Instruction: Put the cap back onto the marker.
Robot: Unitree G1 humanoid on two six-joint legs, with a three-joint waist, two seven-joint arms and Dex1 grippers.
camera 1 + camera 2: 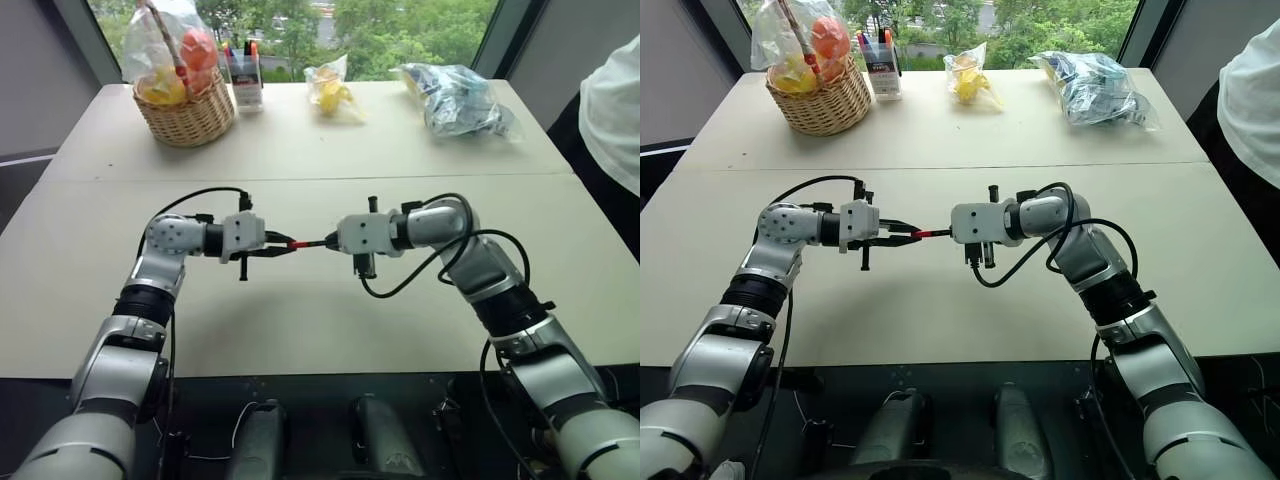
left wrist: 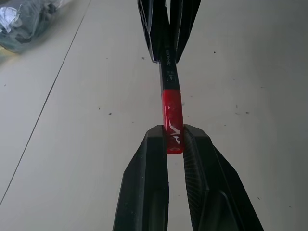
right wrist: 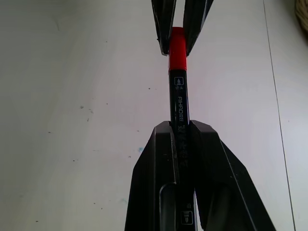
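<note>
A pale bench (image 1: 300, 330) lay under both arms. In the eye view, the left gripper (image 1: 283, 245) and right gripper (image 1: 322, 241) met tip to tip. In the left wrist view, its fingers (image 2: 154, 159) were clamped on the cap (image 2: 173, 120). In the right wrist view, its fingers (image 3: 163, 154) pinched the marker (image 3: 179, 103), cap seated on its far end.

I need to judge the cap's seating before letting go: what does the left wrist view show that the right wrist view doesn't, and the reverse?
Left wrist view alone: the crumpled clear plastic bag and the left tool up close, shut on the small red plastic cap.
Right wrist view alone: the right tool up close, shut on the slim dark-bodied marker.
Both: cap and marker joined in line between the tools, above the pale tabletop.
</note>
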